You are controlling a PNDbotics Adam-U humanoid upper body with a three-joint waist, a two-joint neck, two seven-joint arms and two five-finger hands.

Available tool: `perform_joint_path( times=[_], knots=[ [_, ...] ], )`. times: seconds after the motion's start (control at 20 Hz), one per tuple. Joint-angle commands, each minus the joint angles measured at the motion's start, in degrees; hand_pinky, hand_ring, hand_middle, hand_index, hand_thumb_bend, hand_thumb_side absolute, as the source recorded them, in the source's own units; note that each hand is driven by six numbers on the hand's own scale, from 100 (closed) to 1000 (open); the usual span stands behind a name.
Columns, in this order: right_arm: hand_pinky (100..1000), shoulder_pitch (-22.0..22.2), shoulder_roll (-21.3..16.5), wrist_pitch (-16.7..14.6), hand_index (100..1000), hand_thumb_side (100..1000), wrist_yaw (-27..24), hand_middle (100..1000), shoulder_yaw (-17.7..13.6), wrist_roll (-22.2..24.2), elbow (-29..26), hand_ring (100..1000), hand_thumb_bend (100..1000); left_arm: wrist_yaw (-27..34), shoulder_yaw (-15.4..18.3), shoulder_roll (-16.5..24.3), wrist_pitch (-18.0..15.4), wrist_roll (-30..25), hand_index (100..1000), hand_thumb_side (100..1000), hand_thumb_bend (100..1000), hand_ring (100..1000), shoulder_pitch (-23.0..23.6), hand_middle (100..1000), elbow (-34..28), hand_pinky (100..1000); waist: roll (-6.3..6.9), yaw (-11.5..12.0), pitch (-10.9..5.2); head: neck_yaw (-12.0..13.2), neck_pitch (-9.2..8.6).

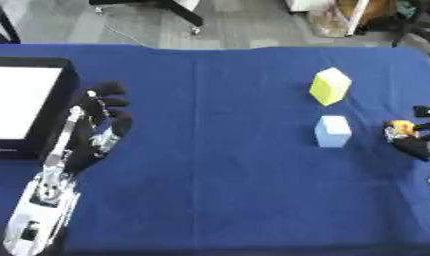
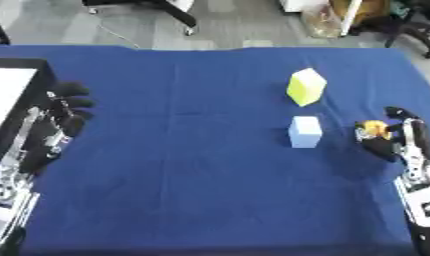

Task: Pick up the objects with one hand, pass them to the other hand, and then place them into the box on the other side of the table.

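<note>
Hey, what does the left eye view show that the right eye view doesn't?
Only the left eye view shows most of the box, its white inside and black wall. Only the right eye view shows the right arm down to the bottom edge. Both share the left hand, the right hand curled round something orange, the yellow block and the pale blue block.

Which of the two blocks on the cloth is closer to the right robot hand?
The pale blue block; it sits nearer the right robot hand than the yellow block, which lies farther back.
</note>
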Motion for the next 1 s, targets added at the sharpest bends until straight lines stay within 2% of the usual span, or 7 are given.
perform_joint_path(
  times=[0.05, 0.25, 0.5, 0.7, 0.75, 1.0],
  knots=[
    [626, -0.92, -1.70, 0.10, 846, 309, 0.31, 771, 0.10, 0.22, 1.83, 700, 321, 0.30, -0.10, 1.20, -0.14, -0.21, 851, 592, 654, 710, -0.77, 730, -1.18, 666, 0.01, 0.13, -0.48, -0.14, -0.11],
    [623, -1.20, -1.81, 0.69, 832, 243, 0.61, 759, 0.08, -0.58, 3.81, 691, 283, 0.28, -0.11, 1.22, -0.13, -0.27, 851, 594, 652, 708, -0.73, 729, -1.22, 666, 0.06, 0.31, -0.33, -0.16, -0.11],
    [623, -1.38, -1.96, 2.09, 817, 113, 2.27, 741, 0.13, -1.05, 5.42, 681, 214, 0.34, -0.07, 1.23, -0.08, -0.23, 852, 596, 649, 708, -0.75, 728, -1.25, 666, 0.08, 0.40, -0.39, -0.18, -0.11],
    [616, -1.46, -2.04, 3.55, 776, 100, 4.01, 699, -0.04, -1.34, 5.94, 657, 124, 0.38, -0.06, 1.25, -0.05, -0.21, 851, 600, 645, 707, -0.73, 728, -1.23, 666, 0.06, 0.44, -0.45, -0.26, -0.11],
    [609, -1.45, -2.04, 3.93, 748, 100, 4.35, 667, -0.13, -1.64, 5.97, 640, 100, 0.38, -0.05, 1.26, -0.04, -0.19, 851, 601, 644, 707, -0.73, 728, -1.23, 666, 0.06, 0.44, -0.45, -0.25, -0.11],
    [566, -1.37, -1.99, 5.41, 567, 100, 5.24, 493, -0.37, -4.54, 5.72, 544, 100, 0.45, -0.03, 1.28, -0.01, -0.17, 851, 603, 640, 707, -0.74, 728, -1.25, 666, 0.02, 0.47, -0.47, -0.19, -0.11]
  ],
)
